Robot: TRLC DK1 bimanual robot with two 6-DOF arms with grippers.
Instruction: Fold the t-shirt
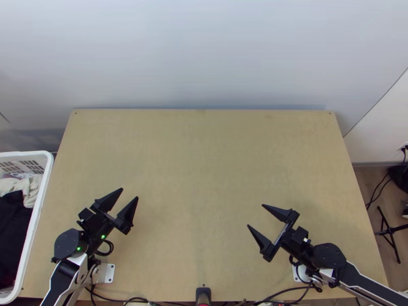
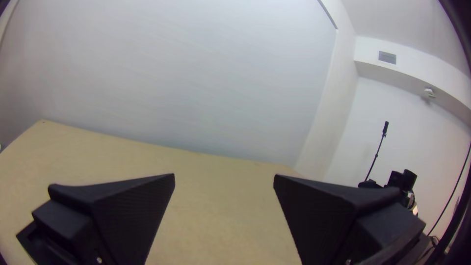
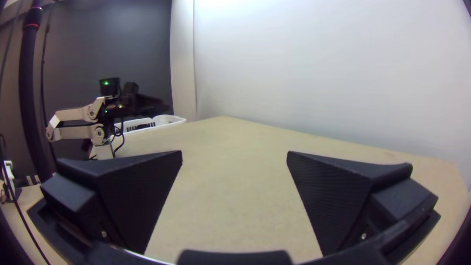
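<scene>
Beside the desk (image 1: 204,168), the white basket (image 1: 38,209) holds bunched cloth (image 1: 13,229), likely including the t-shirt, long axis unclear; the left arm's fingers (image 1: 108,200), parted and bare, are nearer but point away, so reaching it means turning leftward; the right arm's fingers (image 1: 279,212), likewise spread and bare, lie well apart from it

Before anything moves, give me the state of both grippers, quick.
Left gripper: open, nothing between its fingers.
Right gripper: open, also holding nothing.
</scene>
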